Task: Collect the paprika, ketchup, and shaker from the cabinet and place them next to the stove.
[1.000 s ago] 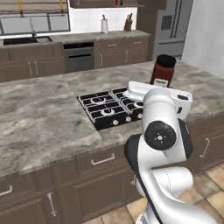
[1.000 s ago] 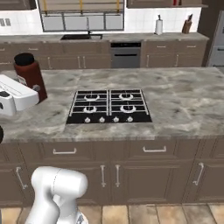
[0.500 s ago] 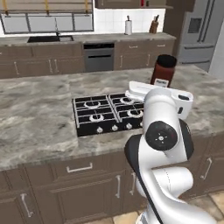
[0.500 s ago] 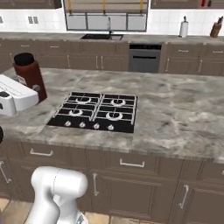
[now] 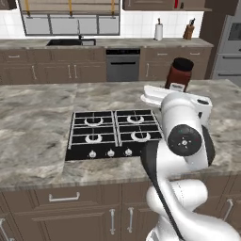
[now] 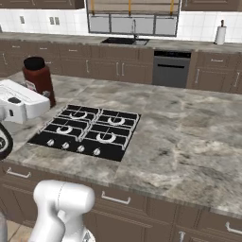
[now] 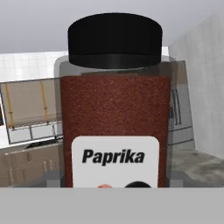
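Note:
The paprika, a tall red-brown jar with a black cap and a white label, stands close up between my fingers in the hand view. My gripper is shut on its lower part. From the base, the paprika rises upright over my white hand, above the island counter just right of the stove. A dark wall cabinet runs along the top edge, and a small red sliver shows there; I cannot tell whether it is the ketchup. The shaker is out of view.
The grey marble island counter surrounds the black cooktop. Behind it run the back counter with a sink, an oven, a paper towel roll and a knife block. A fridge stands at the right.
The base has driven, so both base views have shifted and the stove sits lower and nearer in them. The arm and the held jar have shifted slightly to the right in both views.

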